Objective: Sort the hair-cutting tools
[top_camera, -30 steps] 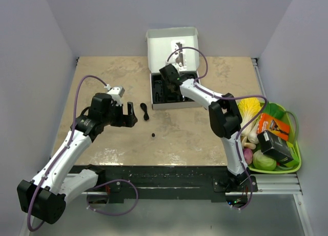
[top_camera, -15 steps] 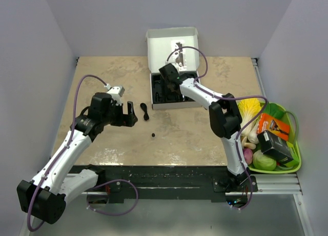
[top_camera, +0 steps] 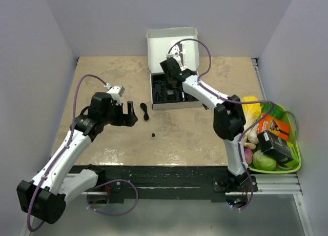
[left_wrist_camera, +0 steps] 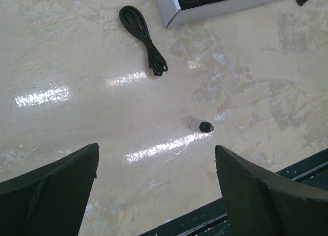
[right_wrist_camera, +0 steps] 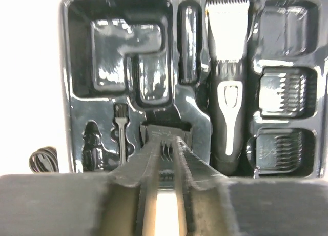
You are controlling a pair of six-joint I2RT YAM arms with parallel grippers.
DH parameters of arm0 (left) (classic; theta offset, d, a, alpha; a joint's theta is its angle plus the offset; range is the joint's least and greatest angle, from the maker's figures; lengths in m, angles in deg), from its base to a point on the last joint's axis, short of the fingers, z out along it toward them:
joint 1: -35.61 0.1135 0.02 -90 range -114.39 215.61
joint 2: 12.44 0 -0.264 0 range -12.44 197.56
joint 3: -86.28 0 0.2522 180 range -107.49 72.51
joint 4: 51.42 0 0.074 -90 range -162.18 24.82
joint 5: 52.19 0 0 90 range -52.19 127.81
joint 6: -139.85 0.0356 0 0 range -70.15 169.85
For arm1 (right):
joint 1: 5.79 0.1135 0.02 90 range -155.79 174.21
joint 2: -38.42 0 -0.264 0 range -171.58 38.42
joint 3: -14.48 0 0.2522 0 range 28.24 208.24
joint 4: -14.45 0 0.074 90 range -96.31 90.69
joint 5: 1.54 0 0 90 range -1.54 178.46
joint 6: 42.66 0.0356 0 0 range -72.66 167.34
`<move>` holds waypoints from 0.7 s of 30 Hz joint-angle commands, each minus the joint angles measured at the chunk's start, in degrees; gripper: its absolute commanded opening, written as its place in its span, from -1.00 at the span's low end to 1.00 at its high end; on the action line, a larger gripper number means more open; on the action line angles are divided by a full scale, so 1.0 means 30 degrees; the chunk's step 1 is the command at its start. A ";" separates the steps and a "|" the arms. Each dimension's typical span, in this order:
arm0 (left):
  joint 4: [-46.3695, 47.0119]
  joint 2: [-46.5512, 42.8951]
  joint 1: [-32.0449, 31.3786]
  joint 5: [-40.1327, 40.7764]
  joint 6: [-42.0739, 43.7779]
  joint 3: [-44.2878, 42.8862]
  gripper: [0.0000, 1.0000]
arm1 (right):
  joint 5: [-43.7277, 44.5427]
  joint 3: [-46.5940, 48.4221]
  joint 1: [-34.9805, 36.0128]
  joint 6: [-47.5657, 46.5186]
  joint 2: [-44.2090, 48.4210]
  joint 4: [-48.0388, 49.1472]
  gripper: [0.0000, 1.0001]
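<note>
Showing only from the right wrist: jaws closing above comb guard (right_wrist_camera: 165, 137)

A robot lab cell: plain white walls (top_camera: 31, 66) enclose a beige tabletop (top_camera: 195, 133).

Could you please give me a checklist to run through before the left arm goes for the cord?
1. Left gripper open: ok.
2. Cord lying free on the table, apart from the box: ok.
3. Small bit clear of the cord: ok.
4. Right gripper away over the tray, closing above a comb guard: ok.
5. Which tray slot takes the cord: cannot tell.
</note>
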 commanded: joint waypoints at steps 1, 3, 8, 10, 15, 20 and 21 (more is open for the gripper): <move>0.0389 -0.0096 -0.0002 -0.0229 0.0088 -0.0678 0.99 | 0.0812 0.1380 0.0074 -0.0069 0.0551 -0.0070 -0.74; 0.0360 -0.0067 -0.0031 -0.0170 0.0117 -0.0707 0.99 | 0.0753 0.1527 0.0074 -0.0040 0.0346 -0.0100 -0.82; 0.0301 -0.0096 -0.0002 -0.0083 0.0146 -0.0678 0.99 | 0.0782 0.1556 0.0045 0.0048 0.0081 -0.0041 -1.00; 0.0301 -0.0067 -0.0002 -0.0024 0.0175 -0.0678 0.99 | 0.0870 0.1527 0.0045 0.0077 -0.0095 -0.0070 -1.00; 0.0301 0.0021 -0.0002 0.0005 0.0205 -0.0648 0.99 | 0.0987 0.0884 0.0016 0.0107 -0.0241 0.0280 -1.00; 0.0389 0.0079 -0.0002 0.0005 0.0205 -0.0502 0.99 | 0.0900 -0.0140 -0.0072 0.0311 -0.0358 0.0865 -1.00; 0.0389 0.0051 -0.0002 0.0005 0.0205 -0.0473 0.99 | 0.0842 -0.0288 -0.0130 0.0341 -0.0388 0.0925 -1.00</move>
